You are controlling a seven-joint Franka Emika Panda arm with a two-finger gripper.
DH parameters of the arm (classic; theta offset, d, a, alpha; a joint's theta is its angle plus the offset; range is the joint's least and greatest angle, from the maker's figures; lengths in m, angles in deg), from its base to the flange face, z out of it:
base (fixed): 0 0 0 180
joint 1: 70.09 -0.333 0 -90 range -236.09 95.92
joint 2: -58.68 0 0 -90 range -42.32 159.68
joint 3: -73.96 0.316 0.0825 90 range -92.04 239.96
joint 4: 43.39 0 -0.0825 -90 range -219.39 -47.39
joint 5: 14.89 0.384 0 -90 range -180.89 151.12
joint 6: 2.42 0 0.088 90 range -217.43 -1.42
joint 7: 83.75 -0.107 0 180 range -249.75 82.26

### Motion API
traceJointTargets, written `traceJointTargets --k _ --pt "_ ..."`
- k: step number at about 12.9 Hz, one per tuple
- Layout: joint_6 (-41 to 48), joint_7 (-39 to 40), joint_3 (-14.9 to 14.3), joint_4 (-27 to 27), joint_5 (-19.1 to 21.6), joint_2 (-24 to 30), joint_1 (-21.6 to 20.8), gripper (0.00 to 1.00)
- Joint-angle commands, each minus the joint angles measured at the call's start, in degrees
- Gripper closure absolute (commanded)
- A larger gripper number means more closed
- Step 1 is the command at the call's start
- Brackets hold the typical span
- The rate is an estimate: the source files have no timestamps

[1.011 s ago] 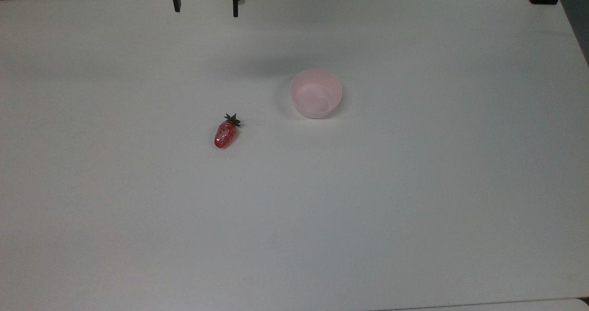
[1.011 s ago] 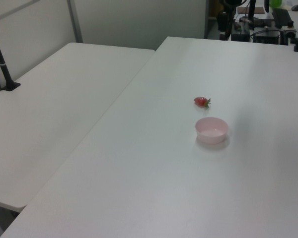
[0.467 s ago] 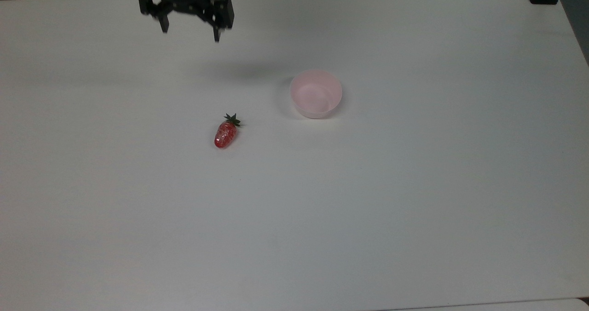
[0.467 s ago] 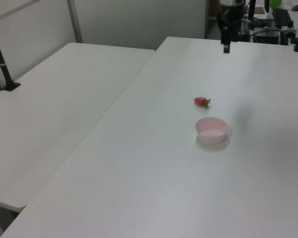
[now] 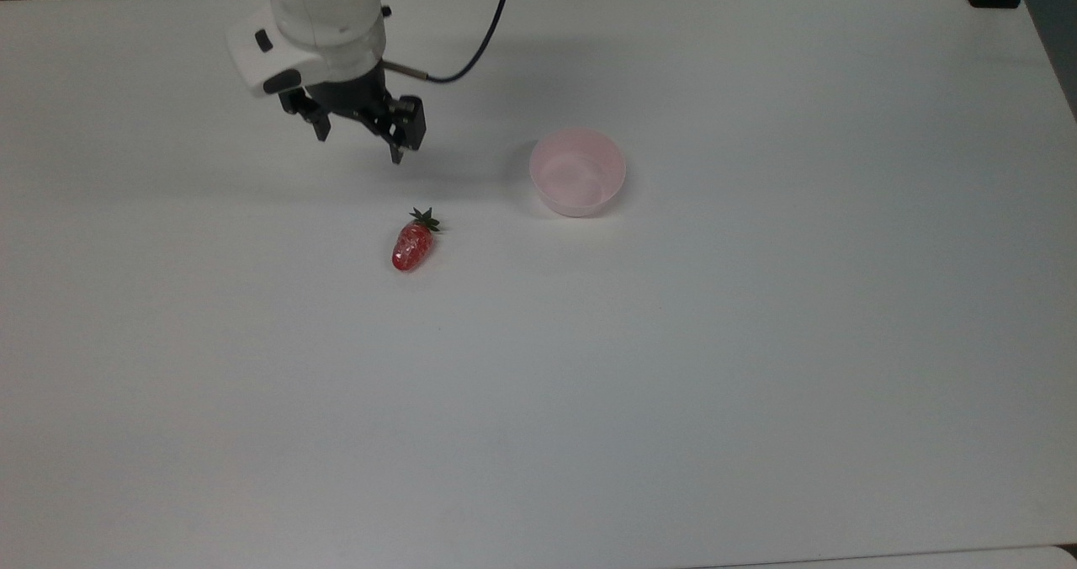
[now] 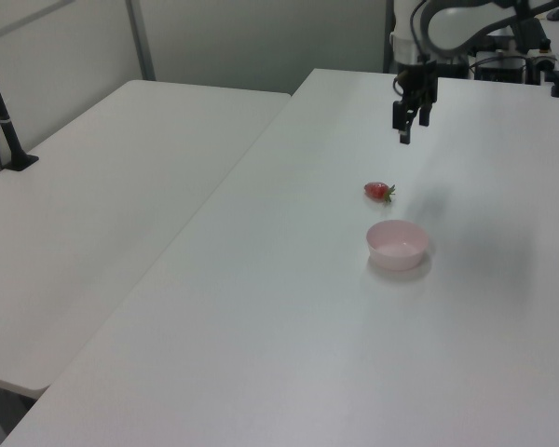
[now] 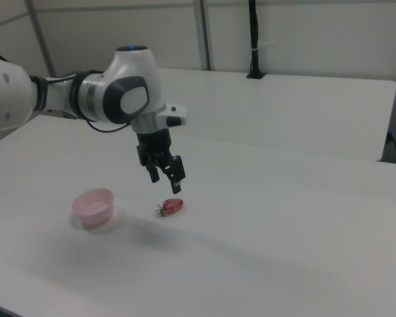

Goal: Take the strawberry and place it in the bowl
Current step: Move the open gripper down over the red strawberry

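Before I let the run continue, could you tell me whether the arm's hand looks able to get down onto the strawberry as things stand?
Probably yes. The hand hangs open above the table, apart from the strawberry, which lies on its side in the open. The bowl stands well off to the top view's right, out of the way.

— What did the room look like?
— A broad white worktop stood edge to edge with a second white table, grey panel walls behind.
— Anything fixed to it?
— A black pole rose from the second table's far edge.
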Motion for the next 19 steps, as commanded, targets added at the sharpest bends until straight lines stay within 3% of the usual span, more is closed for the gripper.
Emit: traceJointTargets --k 1,6,12,13,16,19 --pt "-8.1 -7.7 0.3 0.7 1.2 -4.6 -0.4 0.0" --pt "-15.8 -12.7 1.8 0.6 1.1 -10.8 -0.6 0.0" --pt "-16.9 -14.7 3.5 0.4 0.8 -13.2 -0.5 0.03" --pt "-16.9 -14.6 3.5 -0.1 0.5 -13.2 -0.4 0.08" --pt "-17.9 -14.6 3.5 -0.4 0.4 -13.7 -0.5 0.37" --pt "-17.9 -14.2 3.6 0.1 0.4 -13.3 -0.5 0.53"
